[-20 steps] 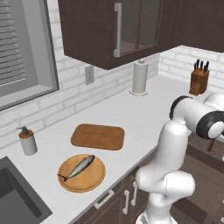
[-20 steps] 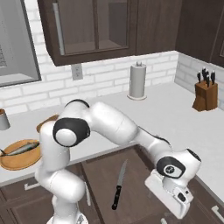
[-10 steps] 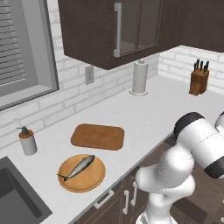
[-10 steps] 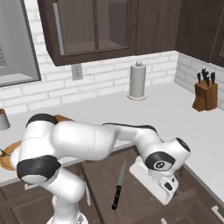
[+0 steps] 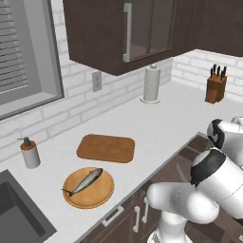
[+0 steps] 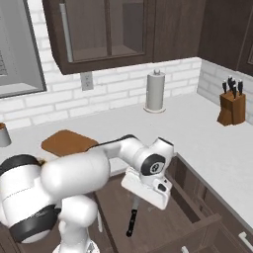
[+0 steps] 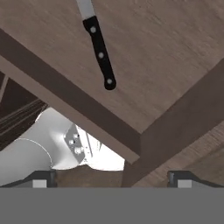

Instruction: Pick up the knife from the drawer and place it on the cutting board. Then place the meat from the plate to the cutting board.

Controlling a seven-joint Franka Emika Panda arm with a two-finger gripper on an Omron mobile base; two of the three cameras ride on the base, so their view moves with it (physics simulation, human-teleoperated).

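The knife (image 6: 132,220) lies on the floor of the open dark brown drawer (image 6: 197,195), its dark handle toward the front. In the hand view the handle (image 7: 100,50) shows near the top, on the drawer floor (image 7: 166,52). My gripper (image 7: 112,177) hangs open above the drawer, apart from the knife and holding nothing. Its white hand (image 6: 147,188) hovers just above the blade. On the counter, the brown cutting board (image 5: 106,148) is bare. The fish (image 5: 84,181) rests on the round tan plate (image 5: 102,199) in front of it.
A paper towel roll (image 5: 152,84) and a knife block (image 5: 216,85) stand near the back wall. A soap dispenser (image 5: 30,154) sits left of the board, beside a sink (image 5: 14,216). Dark upper cabinets (image 6: 104,29) hang above the counter.
The arm has swung inward and lower, carrying the hand from the drawer's right front to over the knife. The gripper stayed open. Knife, fish and board have not moved.
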